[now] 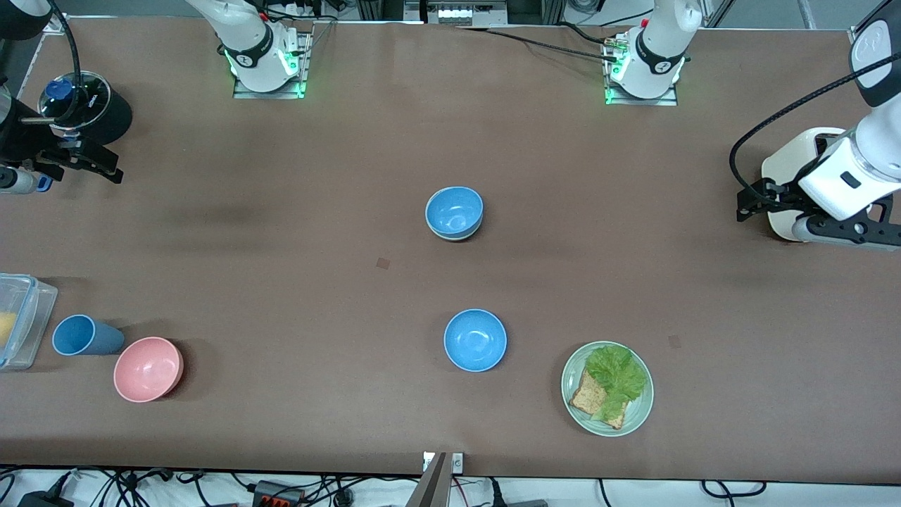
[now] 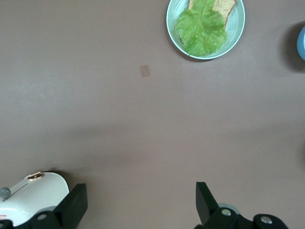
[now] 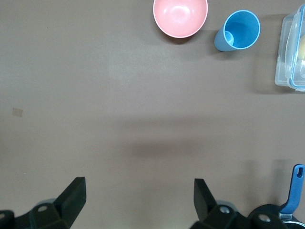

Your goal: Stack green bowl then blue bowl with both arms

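A sky-blue bowl (image 1: pixel 454 210) sits at the table's middle, nested in a paler bowl whose mint-green edge (image 1: pixel 457 238) shows just beneath it. A second blue bowl (image 1: pixel 475 340) stands alone, nearer the front camera; its edge also shows in the left wrist view (image 2: pixel 302 43). My left gripper (image 1: pixel 752 204) is open and empty, up over the left arm's end of the table beside a white toaster. My right gripper (image 1: pixel 98 163) is open and empty, up over the right arm's end. Both are well away from the bowls. In the wrist views the left gripper (image 2: pixel 141 205) and right gripper (image 3: pixel 139 202) hold nothing over bare table.
A pale-green plate (image 1: pixel 571 366) with toast and lettuce lies beside the lone blue bowl, also in the left wrist view (image 2: pixel 237 34). Pink bowl (image 1: pixel 148 368), blue cup (image 1: pixel 84 335) and clear container (image 1: pixel 28 331) stand at the right arm's end. Black pot (image 1: pixel 105 113) and white toaster (image 1: pixel 788 165) stand at the ends.
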Robot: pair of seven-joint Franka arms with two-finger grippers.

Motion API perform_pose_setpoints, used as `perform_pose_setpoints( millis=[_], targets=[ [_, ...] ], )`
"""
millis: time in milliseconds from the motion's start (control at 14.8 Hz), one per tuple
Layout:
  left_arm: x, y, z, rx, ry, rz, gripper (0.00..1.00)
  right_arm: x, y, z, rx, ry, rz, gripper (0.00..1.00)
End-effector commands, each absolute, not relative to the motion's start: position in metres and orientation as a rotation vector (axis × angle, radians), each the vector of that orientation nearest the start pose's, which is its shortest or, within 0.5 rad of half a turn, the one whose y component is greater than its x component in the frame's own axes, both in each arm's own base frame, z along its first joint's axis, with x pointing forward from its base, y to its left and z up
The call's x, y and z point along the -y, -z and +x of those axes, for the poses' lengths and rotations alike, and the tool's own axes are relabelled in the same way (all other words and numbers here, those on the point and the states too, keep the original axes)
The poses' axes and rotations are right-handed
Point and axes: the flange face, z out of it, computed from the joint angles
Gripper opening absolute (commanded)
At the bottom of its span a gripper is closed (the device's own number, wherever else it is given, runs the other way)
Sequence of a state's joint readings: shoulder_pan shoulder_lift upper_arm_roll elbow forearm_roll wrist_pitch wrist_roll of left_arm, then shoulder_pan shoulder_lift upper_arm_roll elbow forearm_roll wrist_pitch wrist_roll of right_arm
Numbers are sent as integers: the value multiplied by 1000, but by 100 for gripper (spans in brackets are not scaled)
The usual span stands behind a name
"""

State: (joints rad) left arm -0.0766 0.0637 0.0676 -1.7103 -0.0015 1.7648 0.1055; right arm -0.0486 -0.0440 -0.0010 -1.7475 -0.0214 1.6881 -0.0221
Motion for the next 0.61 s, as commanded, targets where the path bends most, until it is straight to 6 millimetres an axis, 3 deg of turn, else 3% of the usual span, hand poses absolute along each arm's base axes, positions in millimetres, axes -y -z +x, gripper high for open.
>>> perform_pose_setpoints(
  millis=[0,542],
  targets=[
    [-8,-539,571,-174,8,-3142,100,27,-580,539,-25,-9,-3164,100],
    [-2,-542,572,-190,10,-3141,100,26,-579,538,-18,-23,-3159,100]
  ],
)
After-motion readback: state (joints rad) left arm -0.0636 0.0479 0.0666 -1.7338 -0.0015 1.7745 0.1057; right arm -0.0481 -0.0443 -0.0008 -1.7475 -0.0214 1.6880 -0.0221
